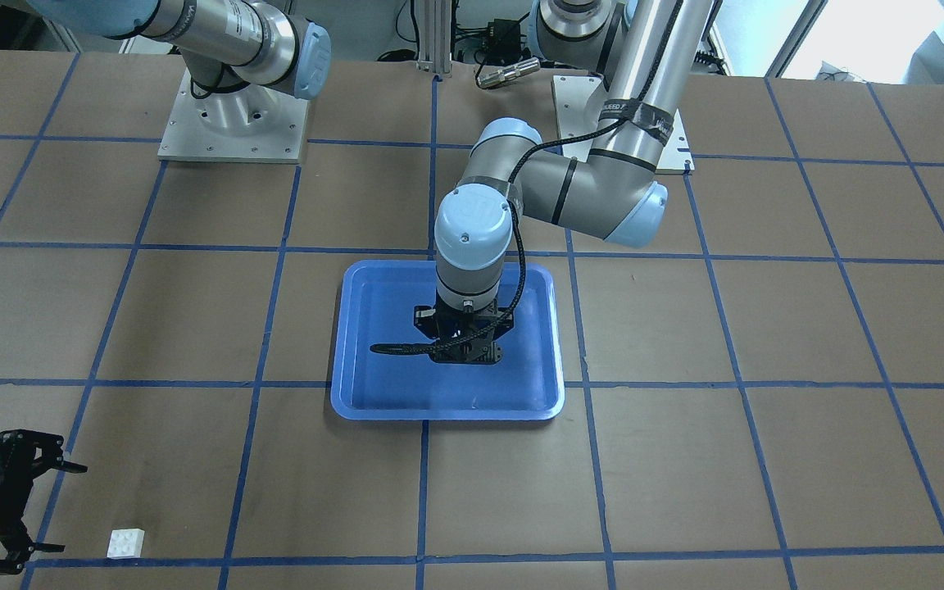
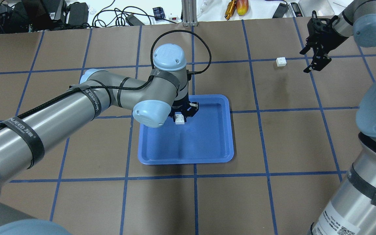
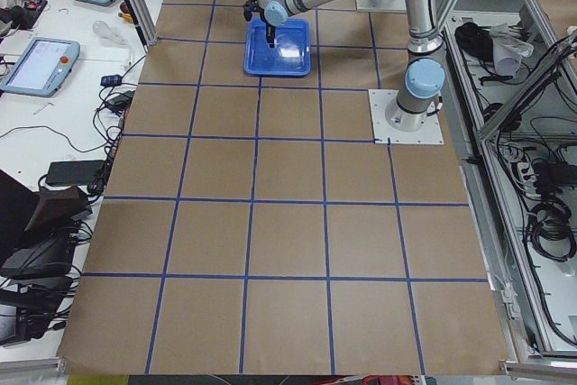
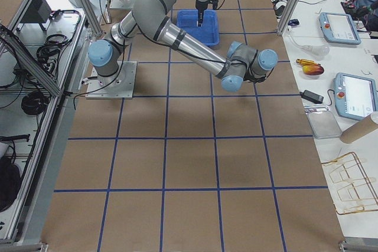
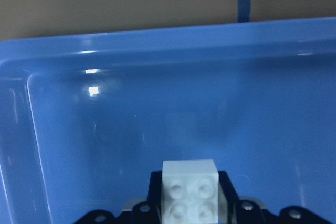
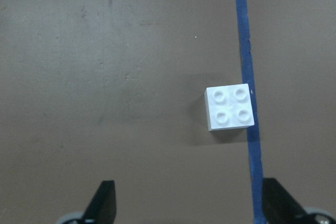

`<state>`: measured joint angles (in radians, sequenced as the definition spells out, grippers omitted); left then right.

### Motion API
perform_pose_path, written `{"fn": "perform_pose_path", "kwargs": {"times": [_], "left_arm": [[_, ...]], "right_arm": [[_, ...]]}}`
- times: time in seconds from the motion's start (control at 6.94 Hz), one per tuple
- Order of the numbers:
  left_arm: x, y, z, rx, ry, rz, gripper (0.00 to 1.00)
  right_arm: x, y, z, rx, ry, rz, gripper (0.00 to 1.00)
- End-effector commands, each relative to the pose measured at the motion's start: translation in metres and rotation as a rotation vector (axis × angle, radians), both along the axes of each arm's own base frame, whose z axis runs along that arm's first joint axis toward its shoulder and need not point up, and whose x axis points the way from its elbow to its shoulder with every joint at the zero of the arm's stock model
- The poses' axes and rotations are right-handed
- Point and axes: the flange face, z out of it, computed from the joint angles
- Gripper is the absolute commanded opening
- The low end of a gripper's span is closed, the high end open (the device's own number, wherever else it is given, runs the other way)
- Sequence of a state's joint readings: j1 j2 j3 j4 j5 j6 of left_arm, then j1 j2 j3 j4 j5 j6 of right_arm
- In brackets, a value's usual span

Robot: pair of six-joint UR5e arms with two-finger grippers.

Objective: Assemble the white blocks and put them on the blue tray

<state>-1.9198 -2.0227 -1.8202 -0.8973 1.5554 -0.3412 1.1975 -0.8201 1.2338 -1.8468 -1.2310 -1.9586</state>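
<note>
Left gripper is clamped on one white block, studs toward the wrist camera, over the blue tray, near its middle. The far rim and left wall are in view; the rest of the floor is bare. Can't tell if the block touches the floor. The other white block sits on the table, one edge on a blue tape line, with bare table around it. Right gripper is spread wide, block ahead of its fingers, not between. The left arm's strap has lettering ending "JEED"; the rest is illegible.

- Overhead and front-facing views show you the blue tray from opposite sides.
- Side views look along your table from afar.
- Wrist cameras sit close.
</note>
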Motion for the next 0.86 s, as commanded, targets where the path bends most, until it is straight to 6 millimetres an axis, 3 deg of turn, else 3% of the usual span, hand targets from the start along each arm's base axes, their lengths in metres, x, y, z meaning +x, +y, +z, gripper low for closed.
{"fn": "perform_pose_path", "kwargs": {"times": [0.0, 0.43, 0.58, 0.72], "left_arm": [[-0.002, 0.008, -0.013, 0.013, 0.045, 0.020, 0.24], [-0.006, 0.012, -0.015, 0.027, 0.051, 0.040, 0.25], [-0.008, 0.013, -0.015, 0.027, 0.051, 0.034, 0.42], [-0.008, 0.012, -0.015, 0.026, 0.051, 0.036, 0.69]], "right_arm": [[0.005, -0.011, -0.016, -0.025, -0.089, 0.014, 0.96], [0.007, -0.015, -0.028, -0.038, -0.124, 0.039, 0.96], [0.007, -0.019, -0.032, -0.059, -0.138, 0.064, 0.95], [0.008, -0.021, -0.037, -0.058, -0.150, 0.065, 0.94]]}}
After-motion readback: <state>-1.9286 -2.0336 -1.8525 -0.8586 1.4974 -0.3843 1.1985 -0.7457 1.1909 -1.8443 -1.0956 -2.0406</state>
